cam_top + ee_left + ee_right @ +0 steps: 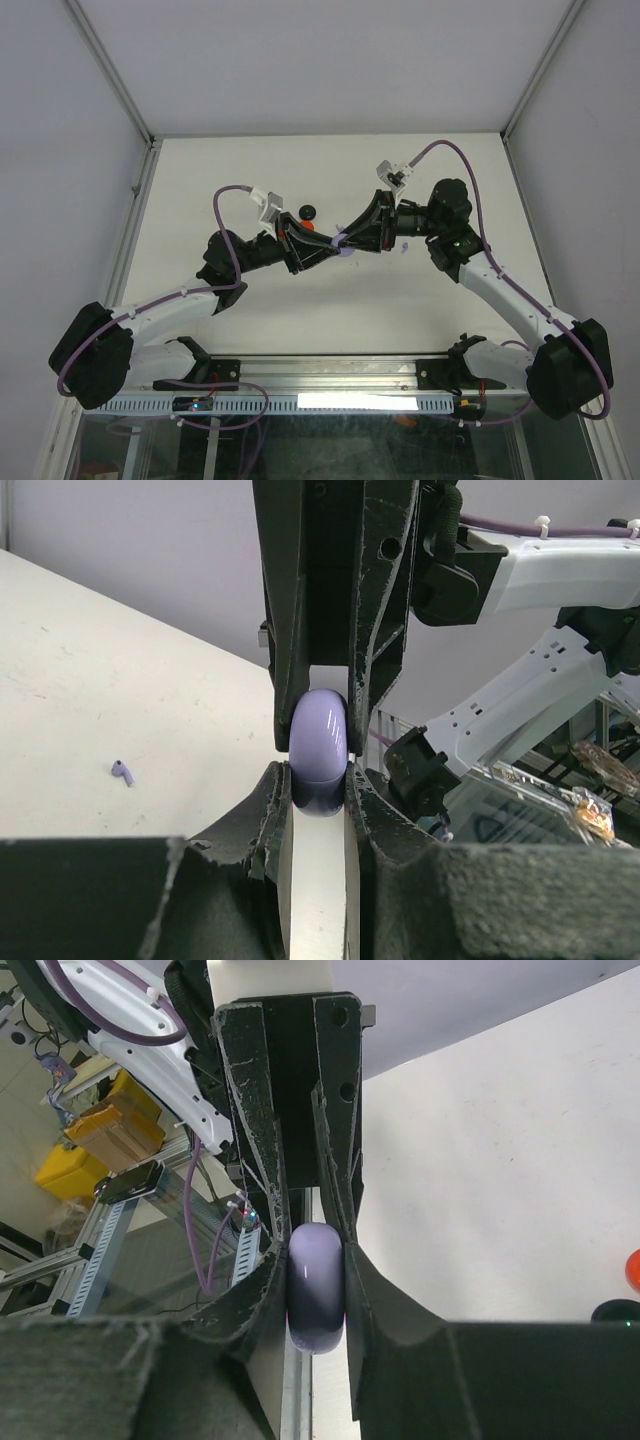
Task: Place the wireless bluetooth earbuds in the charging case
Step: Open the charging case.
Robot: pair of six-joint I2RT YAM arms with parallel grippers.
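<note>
Two pincers close on one thing: the left pincer (pixel 318 780) and the right pincer (pixel 316 1250) each grip the smooth, rounded lilac plastic charging case (pixel 320 742) from opposite ends. The case seems to be held well above the white counter (pixel 90 680). It shows edge-on in both wrist views, with its broad faces pressed by the pads and its long axis running from one pincer toward the other. No open lid or socket is visible, so it looks shut, though the seam cannot be made out.

The tiny lilac stemmed earbud (pixel 122 772) lies on the counter well apart from the case, to its left in the left wrist view. Its long axis is slanted, with the bulb toward the far left and the stem toward the near right. A black round case (pixel 308 211) sits on the counter near the left arm.

The likely trouble is the glossy curved shell. If the two grips pull unevenly, or one lets go abruptly, the case could squirt out and fall. With both pincers occupied, neither is free to fetch the earbud, and prying the lid may twist the case out of line.
</note>
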